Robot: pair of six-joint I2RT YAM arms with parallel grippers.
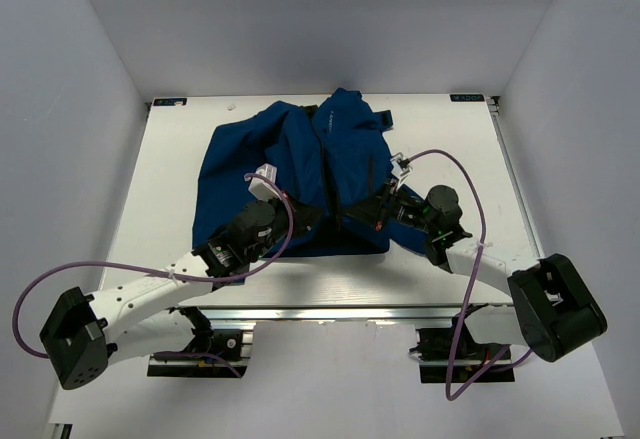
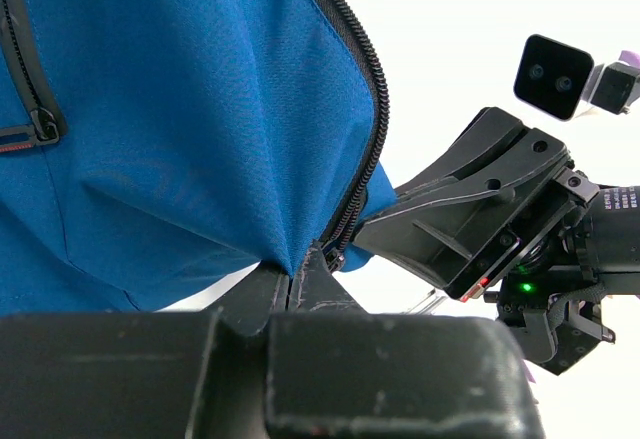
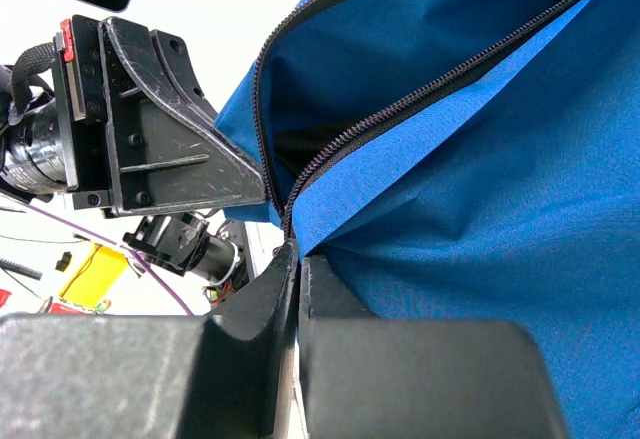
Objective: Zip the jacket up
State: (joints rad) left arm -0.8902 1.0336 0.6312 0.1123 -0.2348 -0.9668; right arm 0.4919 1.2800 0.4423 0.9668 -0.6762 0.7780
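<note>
The royal-blue jacket (image 1: 300, 159) lies spread on the white table, its dark zipper line running down the middle to the near hem. My left gripper (image 1: 312, 221) is shut on the left front panel's bottom corner, right beside the zipper teeth (image 2: 375, 109); the fabric is pinched at the jaw tips (image 2: 293, 274). My right gripper (image 1: 370, 211) is shut on the right panel's bottom corner (image 3: 298, 254). In the right wrist view the two rows of zipper teeth (image 3: 420, 94) stand apart, open, with dark lining between them. The two grippers sit close together at the hem.
The table's bare surface (image 1: 170, 189) lies left and right of the jacket, with grey walls around it. A metal rail (image 1: 330, 311) runs along the near edge. Purple cables (image 1: 60, 279) loop beside both arms. A pocket zipper pull (image 2: 40, 119) hangs on the left panel.
</note>
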